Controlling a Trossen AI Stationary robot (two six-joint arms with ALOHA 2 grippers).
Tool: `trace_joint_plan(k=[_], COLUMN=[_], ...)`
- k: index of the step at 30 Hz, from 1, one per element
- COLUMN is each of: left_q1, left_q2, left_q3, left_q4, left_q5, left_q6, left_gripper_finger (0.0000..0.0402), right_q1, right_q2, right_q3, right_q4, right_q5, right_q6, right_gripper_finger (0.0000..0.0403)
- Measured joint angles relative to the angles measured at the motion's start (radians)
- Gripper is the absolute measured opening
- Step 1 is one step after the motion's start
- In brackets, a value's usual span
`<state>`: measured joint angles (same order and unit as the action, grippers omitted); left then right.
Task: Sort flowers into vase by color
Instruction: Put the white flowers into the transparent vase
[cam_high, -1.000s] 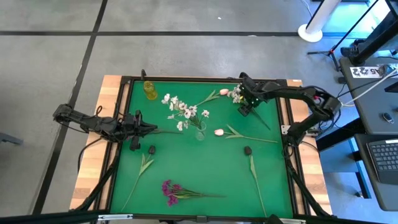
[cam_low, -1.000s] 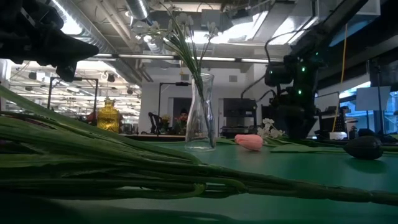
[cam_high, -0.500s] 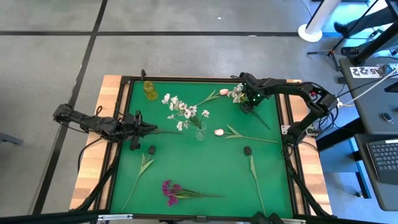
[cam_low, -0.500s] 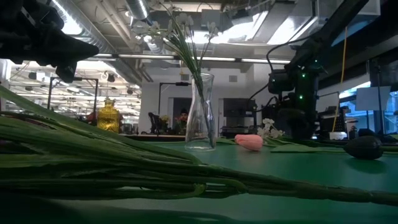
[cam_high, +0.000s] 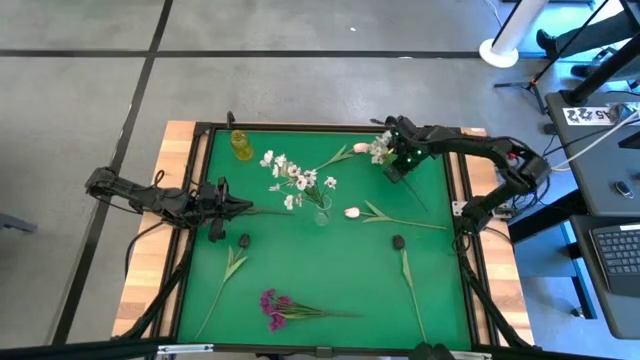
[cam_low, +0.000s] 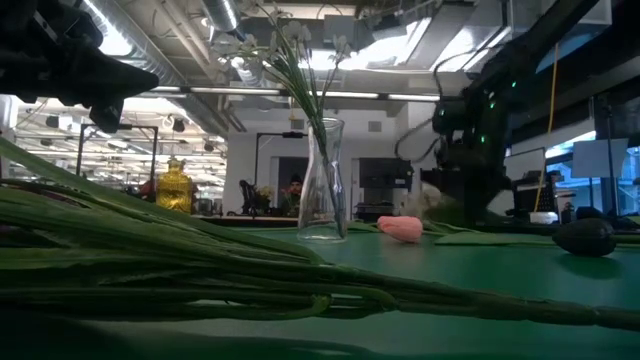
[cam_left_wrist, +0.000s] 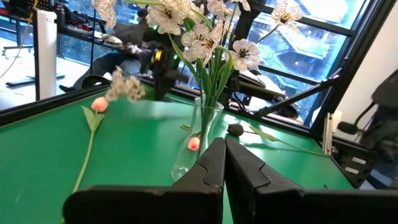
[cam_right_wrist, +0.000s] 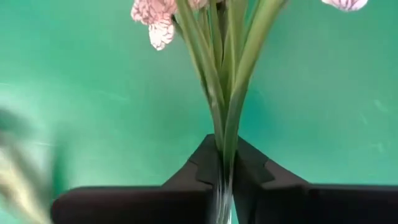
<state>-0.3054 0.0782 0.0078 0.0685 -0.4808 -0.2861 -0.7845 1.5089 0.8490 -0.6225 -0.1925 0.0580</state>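
A white blossom spray (cam_high: 379, 150) on green stems lies at the table's far right, and my right gripper (cam_high: 395, 166) is shut on it. The clear vase (cam_high: 322, 214) stands mid-table and holds white flowers (cam_high: 297, 177). My left gripper (cam_high: 241, 208) is shut with nothing in it, just left of the vase. Two pink-bud flowers (cam_high: 352, 212) (cam_high: 359, 148), a magenta cluster (cam_high: 273, 305) and two leaf stems (cam_high: 232, 266) (cam_high: 409, 280) lie flat on the green mat. My right gripper pinches the bundle of green stems (cam_right_wrist: 224, 146) between its two fingers, a short way below the blossoms (cam_right_wrist: 155, 18). The fingers come from above, pointing down, and lie across the stems. The blossom end (cam_left_wrist: 124, 87) shows raised off the mat; the long tail (cam_high: 425, 200) trails toward the right edge.
A yellow vase (cam_high: 241, 144) stands at the far left of the mat. Two small black objects (cam_high: 243, 241) (cam_high: 398, 241) lie mid-table. A raised black frame (cam_high: 455, 200) rims the mat. Bare green mat lies between the vase and the magenta cluster.
My right gripper has dipped onto the white spray, shut on its stems and begun to rise. The blossom end has come up with it and shows blurred.
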Motion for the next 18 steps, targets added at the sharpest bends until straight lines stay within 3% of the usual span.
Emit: trace_joint_plan(k=[7, 11, 15, 18], left_q1=[0.0, 0.0, 0.0, 0.0], left_q2=[0.0, 0.0, 0.0, 0.0], left_q3=[0.0, 0.0, 0.0, 0.0], left_q4=[0.0, 0.0, 0.0, 0.0], left_q5=[0.0, 0.0, 0.0, 0.0], left_q6=[0.0, 0.0, 0.0, 0.0], left_gripper_finger=[0.0, 0.0, 0.0, 0.0], right_q1=[0.0, 0.012, 0.112, 0.224], right_q2=[-0.256, -0.413, -0.528, -0.574], right_q3=[0.001, -0.004, -0.05, -0.072], right_q4=[0.095, 0.254, 0.531, 0.692], right_q5=[-0.173, -0.301, -0.362, -0.324], right_q6=[0.073, 0.129, 0.239, 0.259], right_gripper_finger=[0.0017, 0.0009, 0.0008, 0.0011])
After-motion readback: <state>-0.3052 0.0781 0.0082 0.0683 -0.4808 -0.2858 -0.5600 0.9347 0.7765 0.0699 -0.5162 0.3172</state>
